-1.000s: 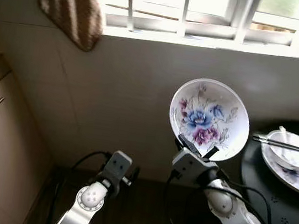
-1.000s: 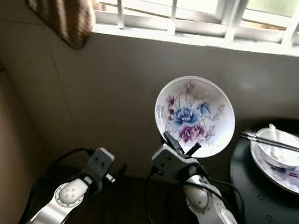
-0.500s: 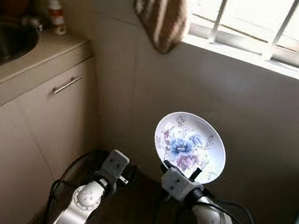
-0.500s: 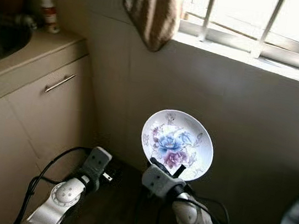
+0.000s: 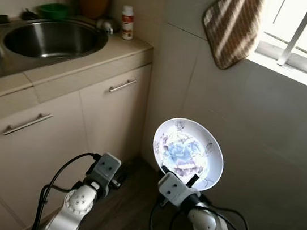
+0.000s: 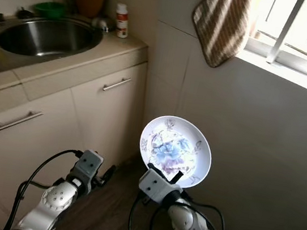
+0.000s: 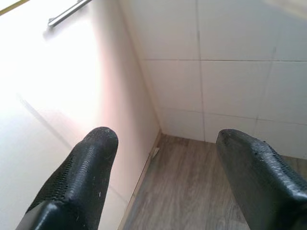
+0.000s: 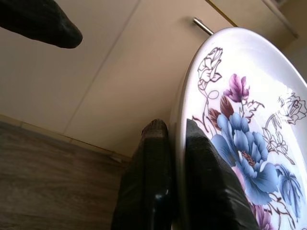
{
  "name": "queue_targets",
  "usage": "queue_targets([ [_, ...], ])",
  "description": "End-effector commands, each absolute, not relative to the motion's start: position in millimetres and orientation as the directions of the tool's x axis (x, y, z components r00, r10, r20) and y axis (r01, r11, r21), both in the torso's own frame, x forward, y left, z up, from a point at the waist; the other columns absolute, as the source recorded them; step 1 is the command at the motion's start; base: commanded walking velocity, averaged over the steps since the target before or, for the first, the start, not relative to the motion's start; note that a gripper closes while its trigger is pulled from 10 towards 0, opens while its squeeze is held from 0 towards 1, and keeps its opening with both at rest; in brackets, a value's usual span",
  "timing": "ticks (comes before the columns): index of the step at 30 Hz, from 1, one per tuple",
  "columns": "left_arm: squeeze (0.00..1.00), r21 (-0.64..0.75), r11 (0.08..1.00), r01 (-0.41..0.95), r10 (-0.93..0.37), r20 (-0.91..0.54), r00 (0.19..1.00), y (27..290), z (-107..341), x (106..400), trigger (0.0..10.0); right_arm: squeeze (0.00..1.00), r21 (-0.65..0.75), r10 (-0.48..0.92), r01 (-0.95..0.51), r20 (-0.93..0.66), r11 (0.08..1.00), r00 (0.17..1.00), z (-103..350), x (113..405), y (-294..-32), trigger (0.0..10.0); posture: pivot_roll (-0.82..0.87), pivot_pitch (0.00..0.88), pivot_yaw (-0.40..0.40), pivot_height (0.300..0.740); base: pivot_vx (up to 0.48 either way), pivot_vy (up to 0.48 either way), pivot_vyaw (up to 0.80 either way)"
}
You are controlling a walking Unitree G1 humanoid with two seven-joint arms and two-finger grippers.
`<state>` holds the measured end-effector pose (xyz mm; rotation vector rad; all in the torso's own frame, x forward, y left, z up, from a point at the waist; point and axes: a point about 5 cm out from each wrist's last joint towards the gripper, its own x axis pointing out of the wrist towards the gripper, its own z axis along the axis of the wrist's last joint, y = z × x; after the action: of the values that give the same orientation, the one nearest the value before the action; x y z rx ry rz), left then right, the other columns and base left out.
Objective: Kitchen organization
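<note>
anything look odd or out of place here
Mainly the white floral plate: the right gripper pinches its rim and holds it on edge above the wood floor, beside the beige cabinets. No cracks or spills visible. The left gripper is open.

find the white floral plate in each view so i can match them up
Left eye view: white floral plate low centre, upright, gripped at its lower rim by the right end effector.
Right eye view: plate low centre, just right of the middle.
Left wrist view: not in it.
Right wrist view: plate right side, rim between the black fingers.
Shared landmark: silver bar cabinet handle.
</note>
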<state>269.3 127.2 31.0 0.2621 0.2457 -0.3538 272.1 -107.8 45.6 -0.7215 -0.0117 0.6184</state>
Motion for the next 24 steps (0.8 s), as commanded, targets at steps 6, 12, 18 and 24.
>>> queue_targets([
  [6,0.0,0.3,0.917,0.265,-0.223,-0.167,0.96,132,48,274,10.0,0.0,-0.647,0.51,-0.464,-0.132,0.605,0.85,55,277,-114,0.0,-0.02,0.0,-0.015,0.74,0.0,0.0,0.8],
  [12,0.0,0.34,0.935,0.101,-0.12,0.038,0.992,146,83,287,10.0,0.0,-0.679,0.434,-0.299,0.032,0.671,0.901,86,293,-124,0.0,-0.02,0.0,-0.018,0.74,0.0,0.0,0.8],
  [18,0.0,0.359,0.931,-0.058,-0.023,0.218,0.976,161,123,301,10.0,0.0,-0.674,0.391,-0.14,0.236,0.725,0.889,138,314,-127,0.2,-0.02,0.0,-0.02,0.74,0.0,0.0,0.36],
  [24,0.0,0.326,0.942,-0.083,-0.013,0.284,0.959,158,140,305,10.0,0.0,-0.672,0.421,-0.157,0.251,0.724,0.872,150,318,-118,10.0,-0.01,0.0,-0.023,0.74,0.0,0.0,0.0],
])
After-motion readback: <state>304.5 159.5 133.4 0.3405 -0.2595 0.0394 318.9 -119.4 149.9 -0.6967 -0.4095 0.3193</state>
